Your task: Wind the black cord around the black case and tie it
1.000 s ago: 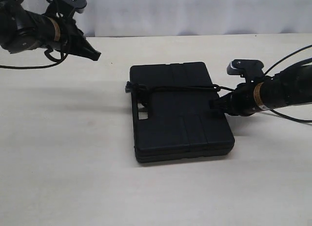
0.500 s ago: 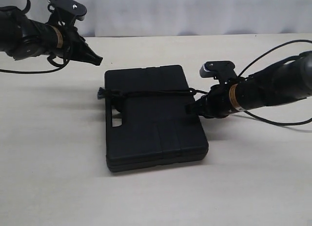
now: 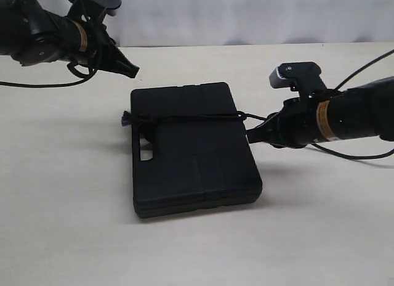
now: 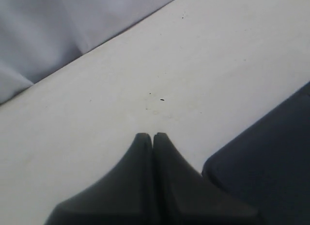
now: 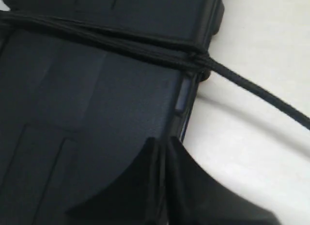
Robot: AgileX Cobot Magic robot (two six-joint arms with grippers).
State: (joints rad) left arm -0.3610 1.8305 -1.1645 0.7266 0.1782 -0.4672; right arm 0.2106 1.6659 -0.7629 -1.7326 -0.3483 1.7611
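Observation:
The black case (image 3: 197,163) lies flat mid-table, its handle slot on the left. The black cord (image 3: 191,118) runs in a tight band across its upper part, with a knot (image 3: 127,119) at the left edge and a loose tail (image 3: 258,117) leaving the right edge. My right gripper (image 3: 249,137) is shut and empty, its tip at the case's right edge just below the cord. In the right wrist view the case (image 5: 97,113), cord (image 5: 121,40) and right gripper (image 5: 162,140) appear. My left gripper (image 3: 132,70) hovers shut behind the case's back left corner. Over bare table, the left gripper (image 4: 152,135) is empty near the case (image 4: 271,162).
A pale cloth backdrop (image 3: 246,15) rises behind the table's far edge. A thin glossy arm cable loops above the table to the right of the case. Bare tabletop (image 3: 74,206) spreads in front and to the left.
The case slid left with the right gripper against its right edge, then stopped. The right gripper has since drawn back a little to the right. The left gripper moved right, toward the case's back corner.

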